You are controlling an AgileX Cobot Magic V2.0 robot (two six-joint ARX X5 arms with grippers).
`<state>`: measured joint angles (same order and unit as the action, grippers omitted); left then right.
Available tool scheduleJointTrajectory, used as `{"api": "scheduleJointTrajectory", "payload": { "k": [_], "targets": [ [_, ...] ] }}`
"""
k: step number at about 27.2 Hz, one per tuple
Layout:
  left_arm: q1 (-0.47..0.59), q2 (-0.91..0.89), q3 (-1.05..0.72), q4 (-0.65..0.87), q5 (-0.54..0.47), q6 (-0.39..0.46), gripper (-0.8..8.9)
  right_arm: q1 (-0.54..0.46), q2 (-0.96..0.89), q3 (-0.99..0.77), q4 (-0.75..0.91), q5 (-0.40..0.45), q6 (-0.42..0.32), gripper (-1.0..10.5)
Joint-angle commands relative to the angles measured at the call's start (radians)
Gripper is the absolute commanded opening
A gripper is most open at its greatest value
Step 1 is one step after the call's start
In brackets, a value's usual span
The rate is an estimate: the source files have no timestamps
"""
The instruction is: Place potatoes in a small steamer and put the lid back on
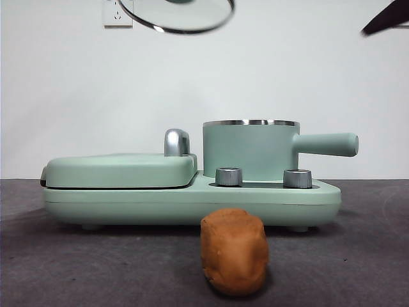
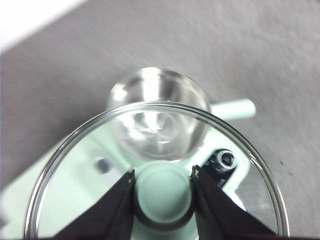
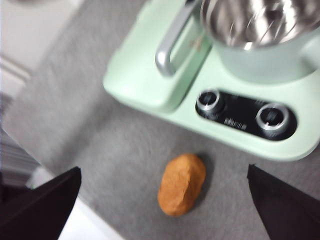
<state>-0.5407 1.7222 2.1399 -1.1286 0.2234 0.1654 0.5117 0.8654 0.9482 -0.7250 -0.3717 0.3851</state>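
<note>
The lid [image 1: 176, 14] is shown at the upper left of the front view, raised high above the appliance and tilted. In the left wrist view its mint-green knob [image 2: 163, 192] is pinched between the two jaws of the left gripper [image 2: 163, 186], low in the centre of the frame. The small steamer [image 1: 250, 150] stands uncovered right of centre in the front view, on the mint-green base [image 1: 192, 206]; its steel interior is seen empty in both wrist views. The potato [image 1: 234, 251] lies on the grey table [image 1: 77, 268] at the lower centre of the front view, just before the base and apart from it. In the right wrist view the right gripper [image 3: 165, 210] is seen with jaws spread wide, the potato between them in the picture but well below them, untouched.

Risks, as judged: the rounded potato may roll aside or slip if it is closed on off-centre; the lid, held only by its knob and already tilted, may swing or slide loose; the steamer may be knocked by its side handle [image 1: 326, 144] during loading.

Count: one potato, one steamer, one glass lid, one flat griddle cover [image 1: 121, 170] with one chrome handle [image 1: 176, 142], two control dials [image 1: 229, 176], two grippers.
</note>
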Motion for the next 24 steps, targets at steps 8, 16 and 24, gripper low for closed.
{"api": "scheduleJointTrajectory", "payload": {
  "k": [8,16,24],
  "targets": [
    [0.222,-0.275,-0.318,0.092,0.005,0.013,0.16,0.307,0.401,0.040,0.027,0.190,0.053,5.4],
    [0.288,-0.331,-0.417,0.134,0.005,0.004,0.16,0.337,0.598,0.040,0.061,0.191,0.052,5.4],
    [0.292,-0.330,-0.418,0.155,0.005,0.002,0.16,0.338,0.729,0.040,0.148,0.190,0.049,5.3]
  ]
}}
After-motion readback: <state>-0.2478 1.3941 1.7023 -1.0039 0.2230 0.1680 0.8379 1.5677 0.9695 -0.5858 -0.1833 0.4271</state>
